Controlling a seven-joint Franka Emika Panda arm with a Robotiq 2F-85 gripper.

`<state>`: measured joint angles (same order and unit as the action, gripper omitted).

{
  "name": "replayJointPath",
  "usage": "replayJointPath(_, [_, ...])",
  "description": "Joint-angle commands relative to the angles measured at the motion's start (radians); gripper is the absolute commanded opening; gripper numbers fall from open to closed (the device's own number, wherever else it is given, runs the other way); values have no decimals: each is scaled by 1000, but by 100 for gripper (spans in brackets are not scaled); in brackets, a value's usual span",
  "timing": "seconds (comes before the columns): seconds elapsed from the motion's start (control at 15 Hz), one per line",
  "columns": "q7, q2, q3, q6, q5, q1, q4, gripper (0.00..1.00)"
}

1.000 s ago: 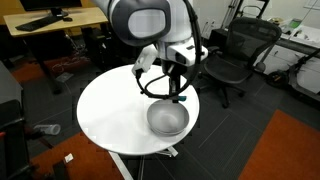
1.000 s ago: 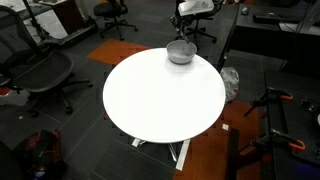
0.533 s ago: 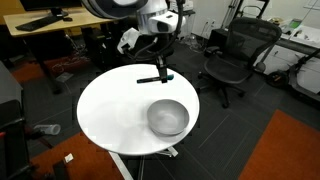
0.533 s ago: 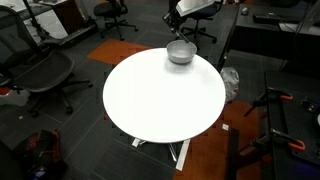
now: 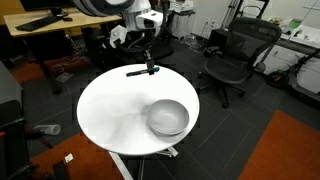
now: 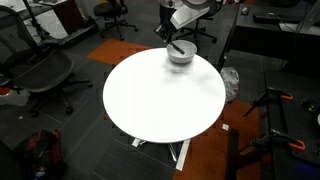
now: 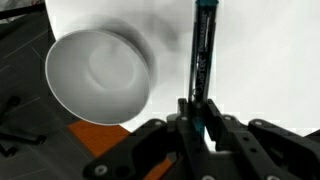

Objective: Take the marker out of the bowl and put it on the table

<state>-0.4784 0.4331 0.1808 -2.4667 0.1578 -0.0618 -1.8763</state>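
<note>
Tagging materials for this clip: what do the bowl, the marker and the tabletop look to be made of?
Bowl: likely brushed metal, going by its grey-silver colour and soft sheen, though plastic is not excluded.
Marker: probably plastic, with a slim dark barrel and a teal section.
Tabletop: smooth, matte white, possibly laminate.

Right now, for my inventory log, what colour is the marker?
Dark marker with a teal-blue section; the wrist view shows it best.

Legible text: none. I find no readable lettering, brand, number or sign on the marker [image 7: 202, 50], the bowl [image 7: 97, 75] or the counter [image 7: 270, 60].
</note>
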Motion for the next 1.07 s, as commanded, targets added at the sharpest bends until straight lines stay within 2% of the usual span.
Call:
replayJointPath(0.0, [42,17,-41,-29,-52,16,1,5])
replayJointPath(0.33, [14,91,-56,-11,-103,5,59,5])
replayJointPath(0.67, [-8,192,-41,-14,-92,-17,148,5])
replayJointPath(1.0, [13,283,-47,-6,-108,-10,235,5])
